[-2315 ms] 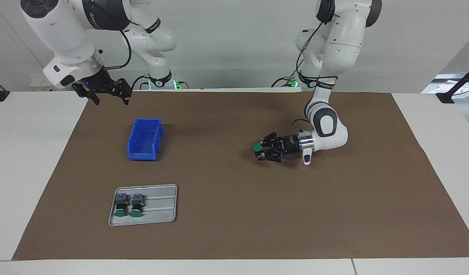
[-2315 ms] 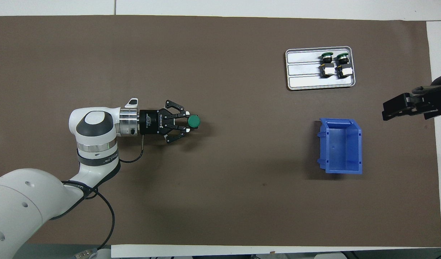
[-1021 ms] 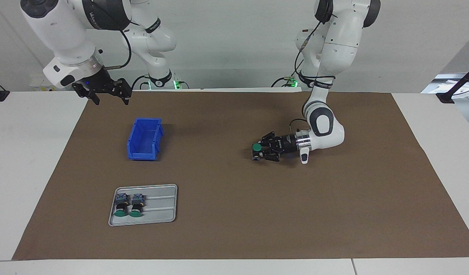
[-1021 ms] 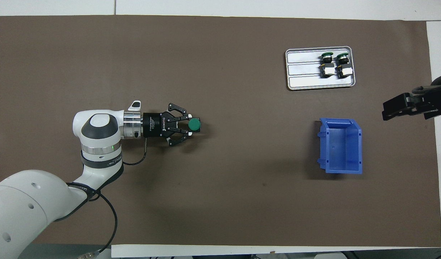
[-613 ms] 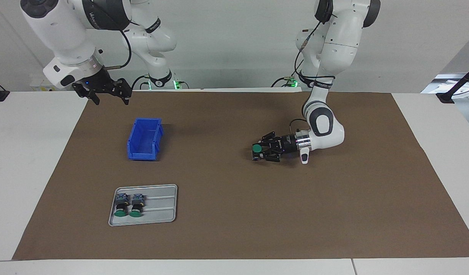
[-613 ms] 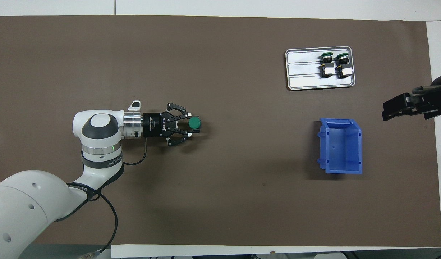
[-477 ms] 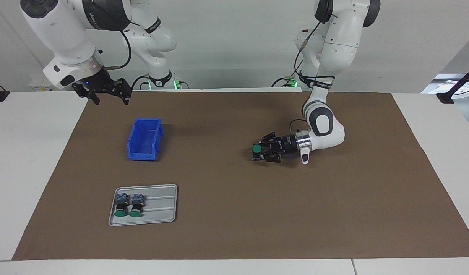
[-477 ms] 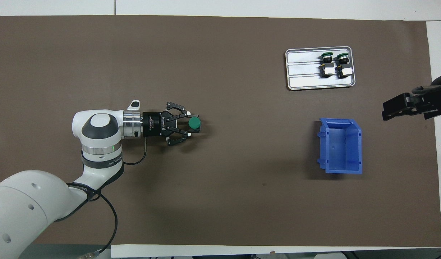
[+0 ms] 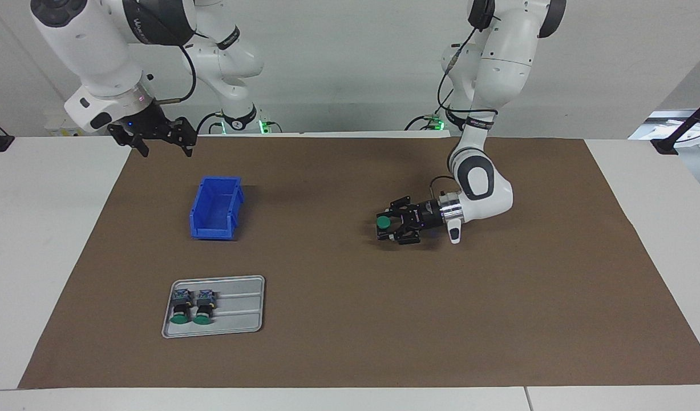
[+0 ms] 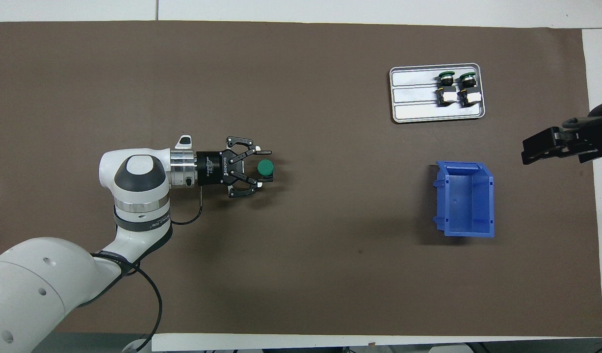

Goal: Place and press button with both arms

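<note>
The button (image 9: 383, 221) stands upright on the brown mat (image 9: 350, 342), green cap up, about midway between the mat's near and far edges and a little toward the left arm's end of the counter (image 9: 36, 240). The left pincer (image 10: 265, 167) lies low and level around it, fingers spread to either side of the cap with a sliver of mat showing between one fingertip (image 10: 266, 151) and the button, so it looks opened rather than clamped. The right pincer (image 9: 162, 149) hangs with its fingers apart above the mat's edge at the right arm's end, where that arm waits. Beneath and a little inward from it sits a blue bin (image 9: 215, 208), and farther from the robots a grey tray (image 9: 241, 305) with two more buttons (image 9: 190, 305) side by side at one end. Wide bare mat lies between button and bin.
</note>
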